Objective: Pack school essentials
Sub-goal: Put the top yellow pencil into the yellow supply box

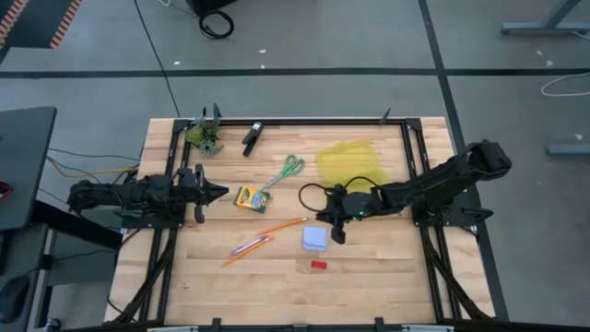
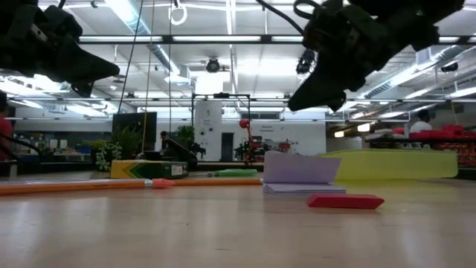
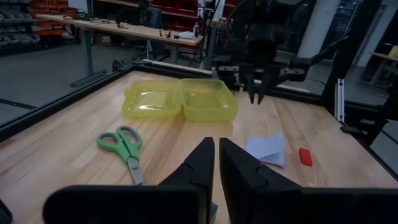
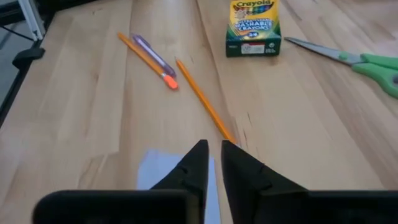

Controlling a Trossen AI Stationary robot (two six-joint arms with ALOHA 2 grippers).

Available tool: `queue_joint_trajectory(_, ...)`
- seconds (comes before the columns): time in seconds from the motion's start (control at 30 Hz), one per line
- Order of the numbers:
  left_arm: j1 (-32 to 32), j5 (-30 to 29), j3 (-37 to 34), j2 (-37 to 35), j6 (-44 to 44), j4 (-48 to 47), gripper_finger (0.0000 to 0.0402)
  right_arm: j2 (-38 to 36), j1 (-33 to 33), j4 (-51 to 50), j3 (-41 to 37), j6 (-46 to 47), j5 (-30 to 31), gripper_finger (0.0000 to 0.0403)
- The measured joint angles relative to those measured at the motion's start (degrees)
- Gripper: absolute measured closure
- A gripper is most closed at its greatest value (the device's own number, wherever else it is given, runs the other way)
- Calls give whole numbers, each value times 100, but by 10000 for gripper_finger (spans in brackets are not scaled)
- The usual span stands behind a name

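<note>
On the wooden table lie green-handled scissors (image 1: 288, 169), a crayon box (image 1: 250, 198), an orange pencil (image 1: 278, 227), a pink-purple pen (image 1: 251, 245), a pale blue note pad (image 1: 314, 238) and a red eraser (image 1: 318, 265). An open yellow hinged case (image 1: 352, 161) rests flat at the far right. My right gripper (image 1: 336, 234) hovers just right of the note pad (image 4: 155, 171), slanting down, its fingers a little apart with nothing between them. My left gripper (image 1: 218, 192) waits at the table's left, level and shut, left of the crayon box.
A black clip-like object (image 1: 252, 136) and a small green leafy clump (image 1: 205, 136) sit at the far edge. Black frame rails (image 1: 417, 175) run along the table's sides. Bare wood lies near the front edge, past the eraser (image 3: 305, 155).
</note>
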Motion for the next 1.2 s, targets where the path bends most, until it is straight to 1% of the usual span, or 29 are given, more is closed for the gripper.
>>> queue_joint_trajectory(0.23, 1, 0, -2, -2, 0, -1, 376, 437, -5, -512, 639, -26, -7, 290)
queue_joint_trajectory(0.37, 1, 0, -2, -2, -2, -1, 371, 759, -5, -762, 1001, -254, 38, 275)
queue_joint_trajectory(0.57, 1, 0, -2, -1, 0, 0, 366, 1186, -40, -813, 1373, -798, 44, 280)
queue_joint_trajectory(0.77, 1, 1, -2, -2, 1, 1, 371, 1472, -163, -679, 1482, -998, 26, 284)
queue_joint_trajectory(1.0, 1, 0, 0, -2, 0, 1, 369, 1953, -260, -26, 1482, -1360, -178, 285)
queue_joint_trajectory(1.2, 1, 0, -2, -2, -1, -3, 363, 2310, -401, 611, 1482, -1640, -537, 285)
